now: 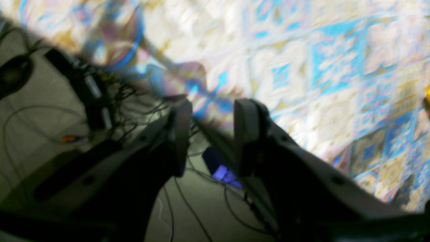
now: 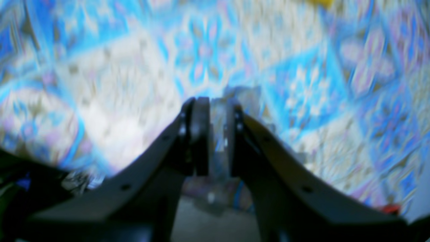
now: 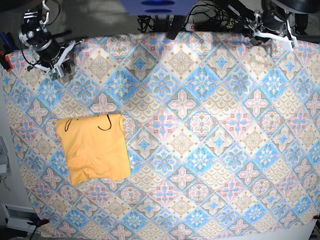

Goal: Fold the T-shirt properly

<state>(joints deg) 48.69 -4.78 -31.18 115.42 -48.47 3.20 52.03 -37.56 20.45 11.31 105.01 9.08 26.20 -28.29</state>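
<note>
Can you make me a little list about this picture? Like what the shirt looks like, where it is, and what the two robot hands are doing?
shirt: yellow-orange T-shirt, folded into a small rectangle
shirt place: near the left edge of the base view, lying on the tablecloth
tablecloth: blue and pink tile pattern
left gripper: open, holding nothing, by the far table edge
right gripper: fingers close together with a narrow gap, holding nothing I can make out
touching shirt: neither gripper

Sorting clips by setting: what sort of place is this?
Probably a robotics lab bench: a blue-and-pink tile-patterned tablecloth under two arm-mounted grippers, left and right, tangled cables behind, and a folded yellow-orange cloth T-shirt.
</note>
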